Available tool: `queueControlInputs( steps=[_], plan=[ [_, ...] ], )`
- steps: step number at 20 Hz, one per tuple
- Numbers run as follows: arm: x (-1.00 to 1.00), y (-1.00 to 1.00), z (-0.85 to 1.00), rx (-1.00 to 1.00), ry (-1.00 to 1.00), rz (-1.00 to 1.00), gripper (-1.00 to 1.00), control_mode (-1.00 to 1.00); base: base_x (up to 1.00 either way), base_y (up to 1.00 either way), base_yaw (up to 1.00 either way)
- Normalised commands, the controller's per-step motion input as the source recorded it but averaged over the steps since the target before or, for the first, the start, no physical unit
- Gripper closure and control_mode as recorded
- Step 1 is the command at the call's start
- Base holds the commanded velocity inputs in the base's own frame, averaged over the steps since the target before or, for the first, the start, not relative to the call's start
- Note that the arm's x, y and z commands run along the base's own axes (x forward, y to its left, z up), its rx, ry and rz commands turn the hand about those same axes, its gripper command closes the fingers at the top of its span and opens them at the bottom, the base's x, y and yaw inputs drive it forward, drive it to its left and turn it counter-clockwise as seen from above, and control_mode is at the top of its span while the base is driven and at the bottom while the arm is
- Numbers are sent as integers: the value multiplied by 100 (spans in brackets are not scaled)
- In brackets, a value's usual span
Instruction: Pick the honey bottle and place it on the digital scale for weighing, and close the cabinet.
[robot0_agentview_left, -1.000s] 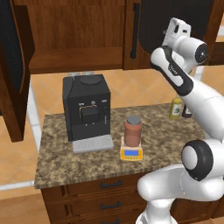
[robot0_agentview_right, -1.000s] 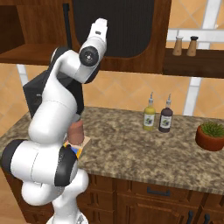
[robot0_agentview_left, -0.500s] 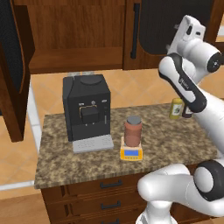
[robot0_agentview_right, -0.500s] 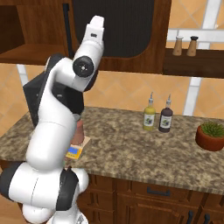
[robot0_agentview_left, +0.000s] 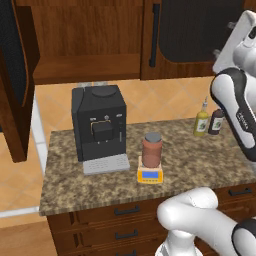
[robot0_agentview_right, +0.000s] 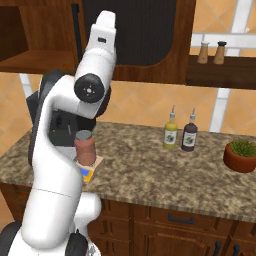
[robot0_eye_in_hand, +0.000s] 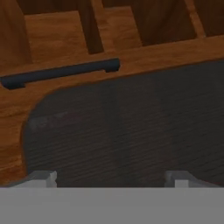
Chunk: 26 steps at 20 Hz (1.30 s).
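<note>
Closing the cabinet (robot0_agentview_left: 200, 35) is the step in hand, judging by the jar (robot0_agentview_left: 152, 150) already standing upright on the yellow scale (robot0_agentview_left: 150, 175) in front of the coffee machine (robot0_agentview_left: 98, 125). The hand is backing away from the right-hand door, whose ribbed dark panel (robot0_eye_in_hand: 131, 131) sits close before the hand camera with the black bar handle (robot0_eye_in_hand: 61, 72) just above it. The left door (robot0_agentview_left: 15, 80) hangs swung wide at the far left, well apart from the hand.

To do it well, I judge the right-hand door is already shut and needs no more pushing, and now the arm has a long reach across to the open door without sweeping low over the jar.

The gripper (robot0_eye_in_hand: 111, 179) shows two pale tips set well apart with nothing between them — open and empty. The jar lies far below and to the left of it.
</note>
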Motion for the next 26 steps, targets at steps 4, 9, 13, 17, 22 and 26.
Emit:
queueControlInputs(
  steps=[4, 9, 13, 17, 22, 26],
  plan=[
    [-100, 0, -1, 0, -27, 5, -100, -100, 0, 0, 0],
    [-100, 5, 0, 0, -29, 6, -100, -100, 0, 0, 0],
    [-100, 31, 0, 0, -23, 5, -100, -100, 0, 0, 0],
    [-100, 34, 0, 0, -23, 5, -100, -100, 0, 0, 0],
    [-100, 86, 0, 0, -26, 3, -100, -100, 0, 0, 0],
    [-100, 100, 0, -7, -9, 1, -100, -100, 0, 0, 0]
  ],
)
